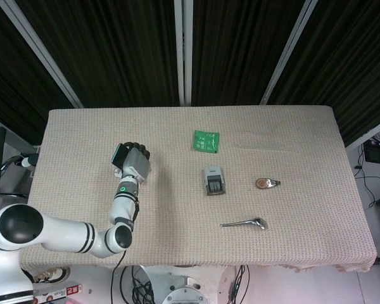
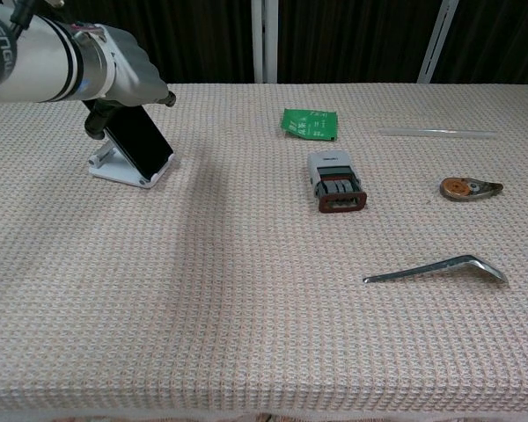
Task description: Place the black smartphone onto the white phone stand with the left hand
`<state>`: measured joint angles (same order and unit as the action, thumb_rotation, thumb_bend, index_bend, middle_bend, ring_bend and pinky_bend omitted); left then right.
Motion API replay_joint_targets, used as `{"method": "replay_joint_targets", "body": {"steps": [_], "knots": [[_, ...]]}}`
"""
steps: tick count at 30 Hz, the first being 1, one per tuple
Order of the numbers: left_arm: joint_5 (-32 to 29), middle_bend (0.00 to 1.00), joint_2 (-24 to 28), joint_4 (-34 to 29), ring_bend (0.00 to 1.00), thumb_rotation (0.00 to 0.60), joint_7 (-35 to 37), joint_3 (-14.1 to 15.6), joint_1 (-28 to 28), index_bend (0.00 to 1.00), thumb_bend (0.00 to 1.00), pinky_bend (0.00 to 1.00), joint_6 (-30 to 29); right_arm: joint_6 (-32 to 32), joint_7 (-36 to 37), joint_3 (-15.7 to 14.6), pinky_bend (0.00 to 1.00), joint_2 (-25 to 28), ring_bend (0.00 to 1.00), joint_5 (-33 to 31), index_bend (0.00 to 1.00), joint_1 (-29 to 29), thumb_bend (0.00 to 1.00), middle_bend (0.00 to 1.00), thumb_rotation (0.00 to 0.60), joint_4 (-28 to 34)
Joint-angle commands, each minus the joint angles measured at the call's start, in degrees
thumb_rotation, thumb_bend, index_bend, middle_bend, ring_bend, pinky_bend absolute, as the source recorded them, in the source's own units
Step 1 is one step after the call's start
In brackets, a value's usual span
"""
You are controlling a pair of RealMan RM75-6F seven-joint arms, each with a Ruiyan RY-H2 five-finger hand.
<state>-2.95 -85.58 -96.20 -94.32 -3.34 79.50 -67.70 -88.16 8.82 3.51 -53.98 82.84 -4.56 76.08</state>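
Looking down from the head view, the left hand (image 1: 136,163) is sitting over the far-left part of the woven beige tablecloth (image 1: 177,240), its fingers opened out beside the top of the black smartphone (image 1: 118,154), of which only a dark edge is peeking out on the hand's left side. The white phone stand is lying hidden beneath the hand here. To the right, a green packet (image 1: 206,140) is lying toward the far side, a grey stamp-like device (image 1: 213,180) is sitting nearer the middle, a small brown and silver object (image 1: 266,183) is resting further right, and a bent metal handle (image 1: 244,223) is lying nearer the front edge. A clear thin rod (image 1: 259,147) is lying right of the packet.

In the chest view, the smartphone (image 2: 139,145) is leaning tilted on the white phone stand (image 2: 114,168), its lower edge resting in the stand's lip. The left hand (image 2: 119,70) is sitting open beside the phone's upper end, dark fingertips (image 2: 94,128) showing behind it. The green packet (image 2: 310,124), the stamp-like device (image 2: 334,181), the small brown object (image 2: 469,188), the metal handle (image 2: 436,269) and the clear rod (image 2: 436,133) are lying well apart from the stand, on the right half of the tablecloth (image 2: 202,316).

The right hand is showing in neither view.
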Motion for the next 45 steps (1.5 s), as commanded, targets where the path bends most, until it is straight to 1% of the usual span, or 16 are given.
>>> {"method": "replay_joint_targets", "body": {"steps": [1,6,14,17,21,23,25,28,31,33,34,37,39,42,44,45], "knots": [[-1.6,0.02,0.6,-0.8,0.07,0.6,-0.1,-0.2,0.3,0.02,0.24,0.21,-0.4,-0.1,-0.1,0.0,0.0,0.1,0.0,0.0,0.0,-0.1,0.32,0.0,0.6,0.1],[-1.8,0.01,1.8,-2.6,0.07,0.6,1.2,-0.7,0.2,0.01,0.19,0.2,-1.2,-0.7,-0.3,0.1,0.0,0.3,0.0,0.1,0.0,-0.3,0.32,0.0,0.6,0.6],[1.2,0.0,4.9,-7.4,0.04,0.6,4.6,-0.8,-0.5,0.0,0.19,0.19,-2.2,-1.2,-0.9,0.0,0.0,0.7,0.0,0.4,0.0,-0.4,0.32,0.0,0.6,1.5],[3.2,0.0,6.6,-9.5,0.03,0.6,7.7,-1.8,-1.3,0.0,0.19,0.18,-1.7,-1.7,-1.1,0.0,0.0,0.9,0.0,0.7,0.0,-0.5,0.32,0.0,0.6,2.0],[12.1,0.0,11.2,-15.9,0.02,0.6,15.4,-3.0,-4.1,0.0,0.13,0.17,-3.1,-1.9,-1.2,0.0,0.0,1.1,0.0,0.7,0.0,-0.7,0.32,0.0,0.6,2.3],[20.9,0.0,14.3,-20.2,0.02,0.6,20.6,-2.3,-7.1,0.0,0.1,0.17,-5.2,-1.9,-1.2,0.0,0.0,1.2,0.0,0.7,0.0,-0.7,0.32,0.0,0.6,2.3],[31.1,0.0,17.3,-23.9,0.02,0.6,26.0,-0.6,-11.0,0.0,0.09,0.17,-8.1,-1.7,-1.1,0.0,0.0,1.2,0.0,0.6,0.0,-0.6,0.32,0.0,0.6,2.3],[43.9,0.0,20.9,-27.5,0.02,0.6,32.7,2.6,-17.1,0.0,0.09,0.17,-13.0,-1.6,-1.3,0.0,0.0,1.2,0.0,1.0,0.0,-0.3,0.32,0.0,0.6,2.4],[55.4,0.0,23.3,-28.8,0.02,0.6,39.2,6.6,-23.9,0.0,0.07,0.17,-18.2,-1.6,-1.6,-0.2,0.0,0.8,0.0,1.6,0.0,0.0,0.32,0.0,0.6,2.5],[63.3,0.0,24.1,-27.9,0.02,0.6,43.2,9.8,-28.5,0.0,0.06,0.17,-21.4,-1.7,-1.8,-0.3,0.0,0.4,0.0,2.0,0.0,0.0,0.32,0.0,0.6,2.5],[69.1,0.0,24.4,-26.2,0.02,0.6,46.1,12.2,-31.8,0.0,0.06,0.17,-23.8,-1.9,-1.9,-0.3,0.0,0.1,0.0,2.2,0.0,0.0,0.32,0.0,0.6,2.4],[80.8,0.0,24.3,-19.8,0.02,0.6,54.3,17.6,-40.1,0.0,0.07,0.17,-29.8,-3.1,-1.5,-0.3,0.0,-1.0,0.0,2.9,0.0,-0.1,0.32,0.0,0.6,1.7],[84.8,0.0,24.2,-15.8,0.02,0.6,59.9,20.1,-44.4,0.0,0.07,0.17,-31.8,-3.7,-1.2,-0.3,0.0,-1.7,0.0,3.4,0.0,-0.2,0.32,0.0,0.6,1.0],[87.2,0.0,23.5,-9.5,0.02,0.6,68.4,23.0,-51.8,0.0,0.07,0.17,-34.5,-4.6,-0.6,-0.4,0.0,-3.0,0.0,4.4,0.0,-0.1,0.32,0.0,0.6,-0.2],[87.7,0.0,22.6,-5.7,0.02,0.591,72.5,23.7,-55.3,0.0,0.07,0.17,-35.4,-4.8,-0.2,-0.7,0.0,-3.8,0.0,5.1,0.0,0.0,0.31,0.0,0.6,-0.9],[87.8,0.0,21.8,-3.1,0.02,0.567,75.5,24.0,-57.5,0.0,0.06,0.17,-35.7,-4.9,-0.1,-0.9,0.0,-4.3,0.0,5.5,0.0,0.1,0.3,0.0,0.6,-1.3]]}}
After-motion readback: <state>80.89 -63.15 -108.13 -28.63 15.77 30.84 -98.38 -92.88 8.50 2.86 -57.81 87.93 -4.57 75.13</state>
